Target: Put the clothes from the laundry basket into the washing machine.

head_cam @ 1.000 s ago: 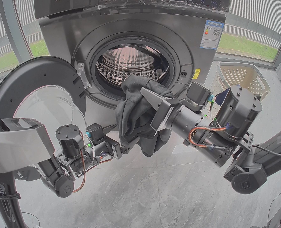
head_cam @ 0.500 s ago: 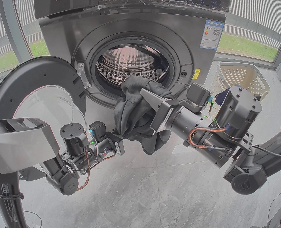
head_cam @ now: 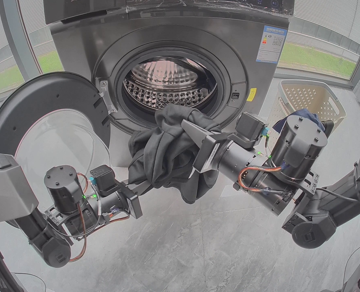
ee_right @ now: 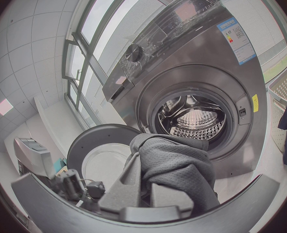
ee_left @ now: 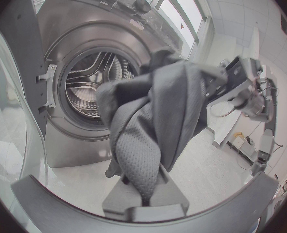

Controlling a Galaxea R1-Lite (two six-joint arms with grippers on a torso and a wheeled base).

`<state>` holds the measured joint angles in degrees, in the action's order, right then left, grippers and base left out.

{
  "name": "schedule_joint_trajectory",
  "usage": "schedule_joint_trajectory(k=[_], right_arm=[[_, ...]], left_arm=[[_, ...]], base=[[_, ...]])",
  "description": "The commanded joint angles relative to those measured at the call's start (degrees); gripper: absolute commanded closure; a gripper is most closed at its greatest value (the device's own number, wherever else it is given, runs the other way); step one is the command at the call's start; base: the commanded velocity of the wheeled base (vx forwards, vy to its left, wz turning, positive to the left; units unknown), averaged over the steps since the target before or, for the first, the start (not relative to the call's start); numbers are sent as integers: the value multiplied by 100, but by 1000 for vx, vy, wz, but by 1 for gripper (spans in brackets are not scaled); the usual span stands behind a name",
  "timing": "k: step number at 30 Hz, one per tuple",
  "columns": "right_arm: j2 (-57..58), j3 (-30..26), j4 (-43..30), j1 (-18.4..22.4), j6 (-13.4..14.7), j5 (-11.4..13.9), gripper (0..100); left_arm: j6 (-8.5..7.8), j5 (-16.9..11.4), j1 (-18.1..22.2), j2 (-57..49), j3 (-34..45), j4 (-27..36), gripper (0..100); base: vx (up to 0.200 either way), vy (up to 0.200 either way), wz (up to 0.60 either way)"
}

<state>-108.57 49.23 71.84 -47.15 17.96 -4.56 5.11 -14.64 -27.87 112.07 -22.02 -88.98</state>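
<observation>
A dark grey garment [head_cam: 163, 155] hangs in the air just in front of the washing machine's open drum [head_cam: 167, 82], stretched between both grippers. My right gripper [head_cam: 188, 127] is shut on its upper part, close to the drum's lower rim. Lower and to the left, my left gripper [head_cam: 146, 186] is shut on the garment's bottom edge. In the left wrist view the grey cloth [ee_left: 156, 114] runs down between the fingers [ee_left: 169, 191]. The right wrist view has the cloth [ee_right: 175, 165] bunched over the fingers [ee_right: 127, 185]. A dark blue garment [head_cam: 305, 114] lies over the laundry basket [head_cam: 309, 96] rim.
The round machine door [head_cam: 46, 114] stands swung open on the left, close to my left arm. The basket sits on the floor right of the machine, behind my right arm. Bare grey floor [head_cam: 180, 244] spreads below the hanging garment.
My left arm has drawn back to the left and up, pulling the garment's lower edge out with it. The cloth now spreads wider. The right gripper dipped slightly.
</observation>
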Motion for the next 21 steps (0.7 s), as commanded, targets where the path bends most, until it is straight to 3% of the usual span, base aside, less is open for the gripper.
schedule_joint_trajectory(k=[1,21], right_arm=[[-208,-141,-21,13,-20,-10,0],[-393,-493,-82,48,-64,-1,0]], left_arm=[[-1,-118,-26,-634,286,-23,100],[96,-100,18,-792,-127,-32,100]], base=[[0,0,0],[0,0,0]])
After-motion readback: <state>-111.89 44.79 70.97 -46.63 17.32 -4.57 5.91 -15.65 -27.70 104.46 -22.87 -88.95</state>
